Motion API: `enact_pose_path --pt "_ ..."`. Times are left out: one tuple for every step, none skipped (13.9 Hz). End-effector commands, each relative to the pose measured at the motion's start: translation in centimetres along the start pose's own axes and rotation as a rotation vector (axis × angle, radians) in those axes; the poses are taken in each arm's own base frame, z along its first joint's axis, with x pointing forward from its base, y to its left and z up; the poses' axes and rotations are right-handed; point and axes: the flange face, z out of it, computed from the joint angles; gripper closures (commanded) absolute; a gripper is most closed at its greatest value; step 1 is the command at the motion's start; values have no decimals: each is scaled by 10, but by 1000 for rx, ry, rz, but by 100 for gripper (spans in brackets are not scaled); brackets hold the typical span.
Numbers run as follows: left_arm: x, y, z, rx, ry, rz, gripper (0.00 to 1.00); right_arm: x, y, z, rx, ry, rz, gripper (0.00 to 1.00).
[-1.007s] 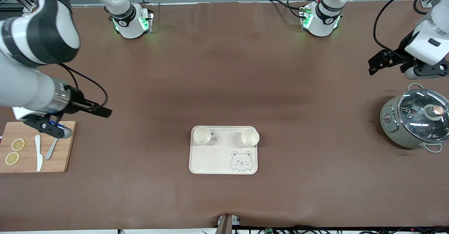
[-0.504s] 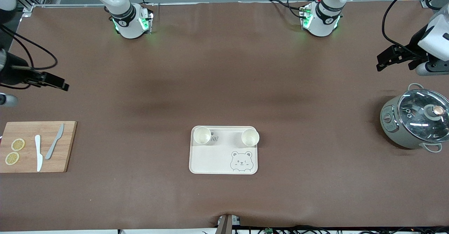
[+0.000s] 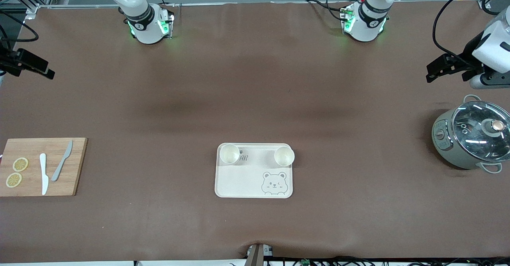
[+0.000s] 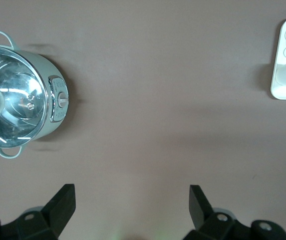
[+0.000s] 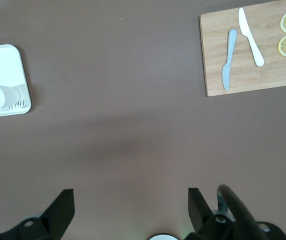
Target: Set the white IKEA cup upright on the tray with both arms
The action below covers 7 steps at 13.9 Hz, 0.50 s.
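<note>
Two white cups stand upright on the tray [image 3: 254,178], one cup [image 3: 230,154] in the corner toward the right arm's end, the other cup [image 3: 284,156] in the corner toward the left arm's end, both along the tray's edge farther from the front camera. Between them grey lettering shows, partly hidden by the first cup; a bear face is drawn nearer the camera. The tray lies mid-table on bare brown cloth, with nothing near it.

Toward the right arm's end lies a board [image 3: 42,166] carrying two lemon slices [image 3: 17,172], a white knife [image 3: 43,173] and a grey knife [image 3: 62,165]. Toward the left arm's end sits a pot [image 3: 471,137] under a glass lid.

The left gripper [image 4: 131,200] hangs over bare cloth beside the pot, fingers spread wide, empty. The right gripper [image 5: 130,202] hangs over bare cloth at the table's edge, farther from the camera than the board, apparently just as wide and empty. Both are well apart from the tray.
</note>
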Motion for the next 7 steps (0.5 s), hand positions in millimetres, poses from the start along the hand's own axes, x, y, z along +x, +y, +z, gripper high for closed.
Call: enact_pose_path --pt "4 2 -2 -21 -3 -4 0 -7 1 7 -20 -8 -12 0" --pt "4 2 -2 -21 -1 -3 0 -7 -2 8 -22 -8 -19 0" --pt "4 2 -2 -20 -1 -3 0 -7 -6 8 -34 -8 -28 0" --pt "5 3 0 -19 -4 -1 0 -8 -13 8 -50 -7 -43 0" --pt "5 2 0 -19 -4 -4 0 -8 -14 7 -59 -2 -43 0" --pt "5 2 1 -18 -4 -3 0 -8 -15 4 -59 4 -45 0" --pt "6 2 1 -18 -1 -3 0 -7 -15 4 -59 7 -45 0"
